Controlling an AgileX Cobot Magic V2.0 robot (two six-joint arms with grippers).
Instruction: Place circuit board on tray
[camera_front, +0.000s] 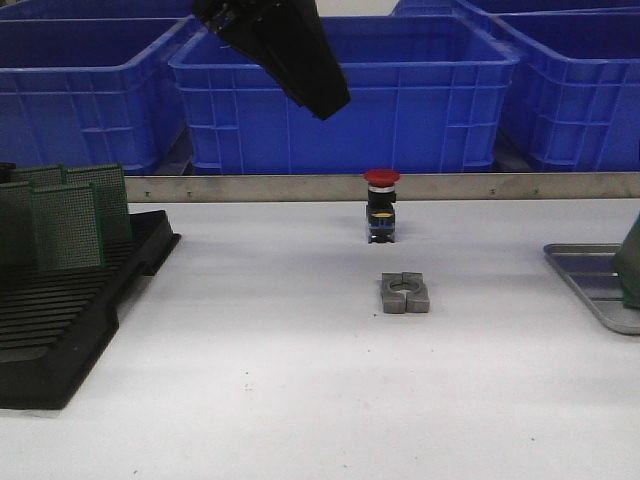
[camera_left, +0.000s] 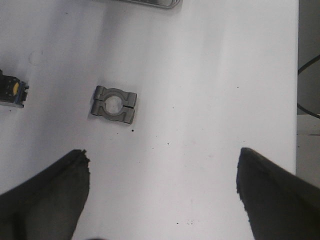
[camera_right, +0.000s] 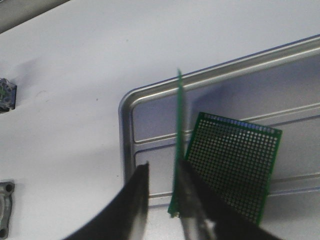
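In the right wrist view the right gripper (camera_right: 162, 192) was seen at the lower middle of the frame, its two dark fingers set close on either side of a green circuit board (camera_right: 178, 150) held on edge; whether both pads pressed it could not be told, a thin gap showing beside the left-hand finger. The board stood upright over the near corner of the tray (camera_right: 125, 131). A second circuit board (camera_right: 235, 162) lay flat inside the tray at the lower right, its grid of holes facing up. No writing could be read on either board.

The left gripper (camera_left: 162, 192) was shown in its wrist view with the fingers spread wide at the bottom corners and only bare white surface (camera_left: 200, 75) between them. Beyond it a grey split clamp block (camera_left: 115, 104) lay flat; a push-button switch (camera_left: 12, 93) was cut off by the left edge.

In the front view the switch's red cap (camera_front: 381, 177) was seen at centre, with no legible label. A black slotted rack (camera_front: 70, 290) with upright green boards occupied the lower left, blue bins (camera_front: 345, 95) the background. The tray was cropped by the right edge, and the right gripper was largely out of frame there.
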